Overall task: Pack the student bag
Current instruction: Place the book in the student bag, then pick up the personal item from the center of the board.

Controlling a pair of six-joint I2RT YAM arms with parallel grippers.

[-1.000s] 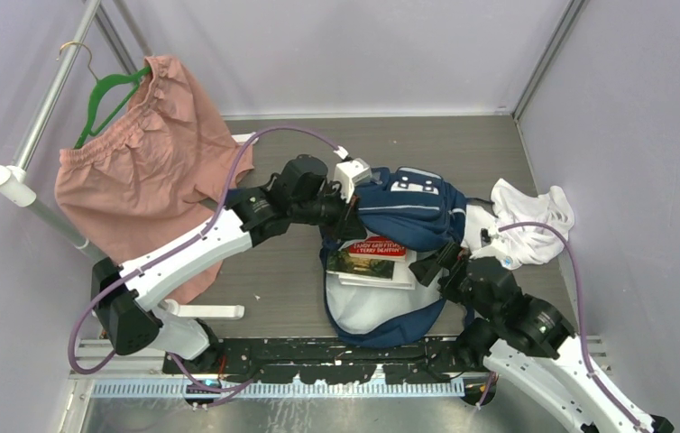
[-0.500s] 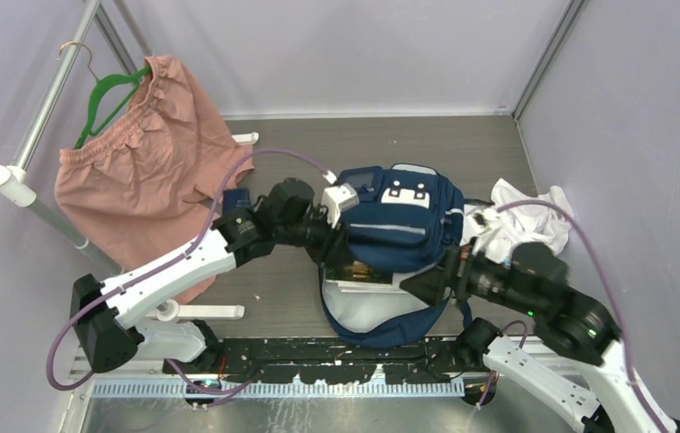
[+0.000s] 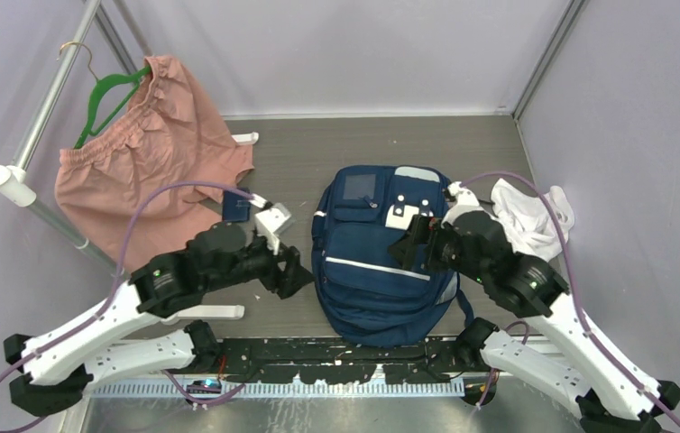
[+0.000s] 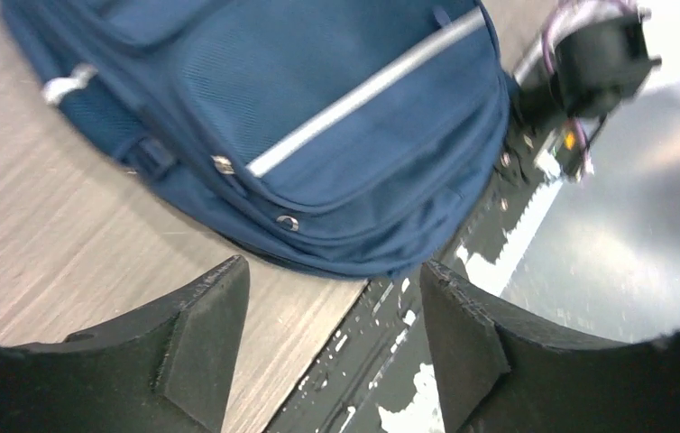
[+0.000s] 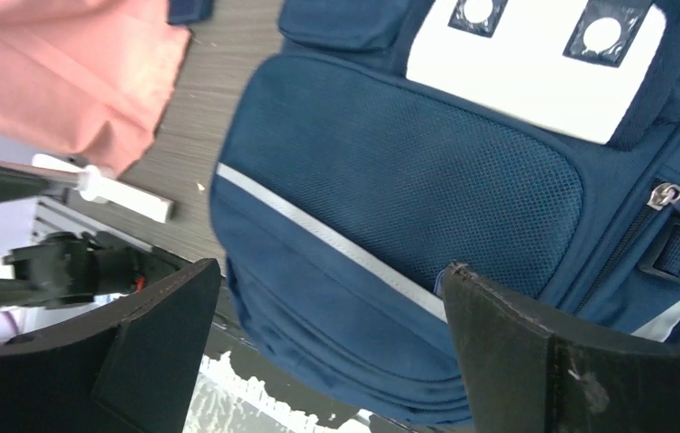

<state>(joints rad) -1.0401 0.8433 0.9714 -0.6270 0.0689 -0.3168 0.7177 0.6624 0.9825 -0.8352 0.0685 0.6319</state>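
A pair of pink shorts (image 3: 138, 171) hangs from a green hanger (image 3: 102, 99) hooked on a slanting silver rail (image 3: 57, 86) at the far left, the fabric spreading wide below it. A small, flat dark blue object (image 3: 237, 208) lies on the grey wood-grain table (image 3: 363, 144) just beside the hem. A white foot bar (image 3: 215, 312) of the rack lies on the table near the front edge, below the shorts. A crumpled white cloth (image 3: 535, 216) lies on the right side of the table, near the lavender wall (image 3: 625, 135).
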